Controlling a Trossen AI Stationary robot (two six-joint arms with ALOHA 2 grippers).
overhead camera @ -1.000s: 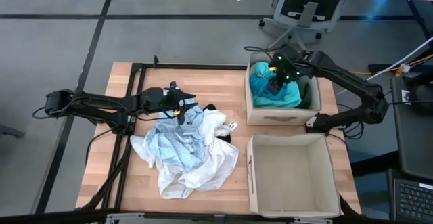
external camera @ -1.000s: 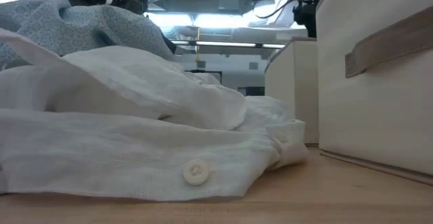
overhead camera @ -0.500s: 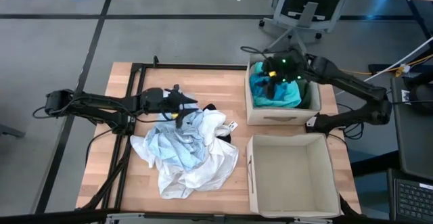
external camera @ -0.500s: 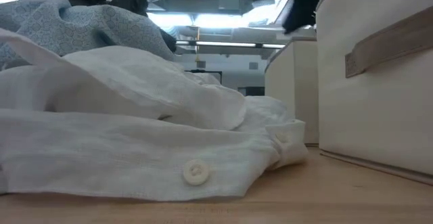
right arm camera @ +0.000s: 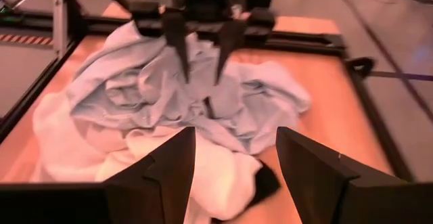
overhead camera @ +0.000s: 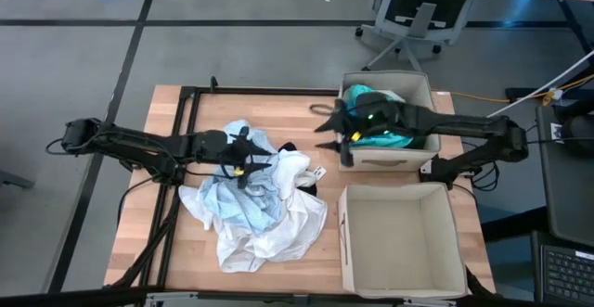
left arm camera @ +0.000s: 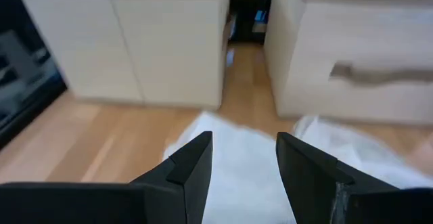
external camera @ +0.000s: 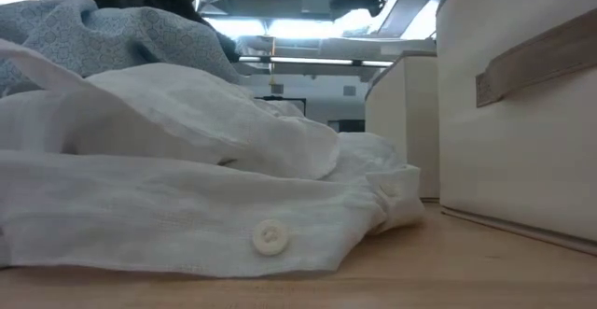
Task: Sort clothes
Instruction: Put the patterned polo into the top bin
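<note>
A pile of clothes lies on the wooden table: a pale blue garment (overhead camera: 237, 196) on top, a white shirt (overhead camera: 290, 216) under it, and a black piece (overhead camera: 290, 147) at the far side. A teal garment (overhead camera: 376, 126) lies in the far beige box (overhead camera: 419, 89). My left gripper (overhead camera: 244, 163) is open, pointing nearly level over the top of the pile; it also shows in the right wrist view (right arm camera: 200, 55). My right gripper (overhead camera: 320, 129) is open and empty, level, between the far box and the pile. My left gripper's open fingertips (right arm camera: 184, 72) stand at the top of the pale blue garment (right arm camera: 135, 88), coming from the left. I cannot tell whether they touch it.
A second beige box (overhead camera: 404, 242) stands at the near right, open and with a brown handle on its wall. A black frame (overhead camera: 186, 112) runs along the table's left and far side. An office chair (overhead camera: 422, 6) stands beyond the far edge.
My right gripper has come out of the far box and gone toward the table's left, toward the pile; the teal garment stays in the box. My left gripper has shifted a little toward the near edge over the pile.
</note>
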